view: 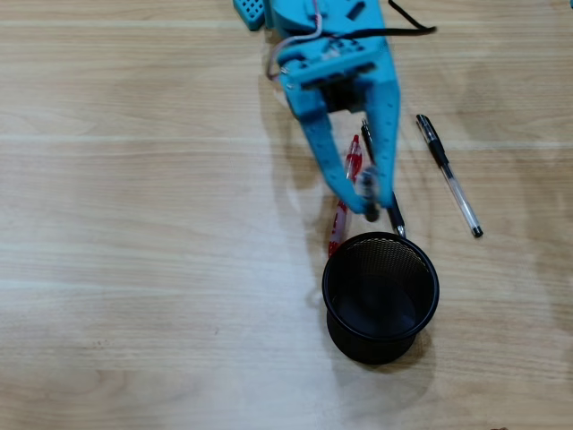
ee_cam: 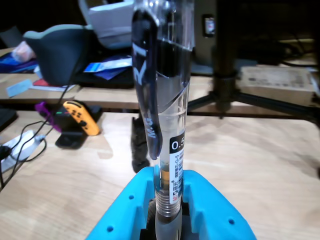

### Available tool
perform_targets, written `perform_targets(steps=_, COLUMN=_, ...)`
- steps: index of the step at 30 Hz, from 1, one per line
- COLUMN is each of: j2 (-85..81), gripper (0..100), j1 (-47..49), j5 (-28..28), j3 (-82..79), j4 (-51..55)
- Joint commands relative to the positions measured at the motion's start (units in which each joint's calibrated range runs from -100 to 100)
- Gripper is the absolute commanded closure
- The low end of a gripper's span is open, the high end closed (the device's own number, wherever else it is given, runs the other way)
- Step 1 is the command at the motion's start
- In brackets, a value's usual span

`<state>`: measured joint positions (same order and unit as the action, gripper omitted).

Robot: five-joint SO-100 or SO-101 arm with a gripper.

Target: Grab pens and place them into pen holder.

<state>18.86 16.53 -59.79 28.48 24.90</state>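
Note:
My blue gripper (view: 371, 202) is shut on a clear pen with a dark clip (view: 395, 219), just above the far rim of the black mesh pen holder (view: 380, 309). In the wrist view the pen (ee_cam: 170, 100) stands between the two jaws of the gripper (ee_cam: 167, 186), clamped at its grip section. A red pen (view: 337, 224) lies on the wooden table under the gripper, its lower end by the holder's left rim. Another black and clear pen (view: 448, 175) lies on the table to the right of the gripper. The inside of the holder looks dark and empty.
A black cable (view: 407, 22) runs along the top edge near the arm base. In the wrist view an orange game controller (ee_cam: 82, 117) and cables (ee_cam: 22, 145) sit on the left of the table, and a dark stand leg (ee_cam: 225, 75) at its far edge.

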Motion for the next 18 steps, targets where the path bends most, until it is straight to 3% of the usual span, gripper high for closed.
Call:
perform_targets(steps=1, j2=1.6, gripper=98, j1=1.3, j5=0.4, j3=0.3, j4=-6.0)
perform_targets(steps=7, j2=7.6, gripper=98, j1=2.1, j5=0.5, j3=0.3, j4=-14.7)
perform_targets(steps=18, j2=11.4, gripper=97, j1=1.3, j5=0.5, j3=0.2, j4=-14.5)
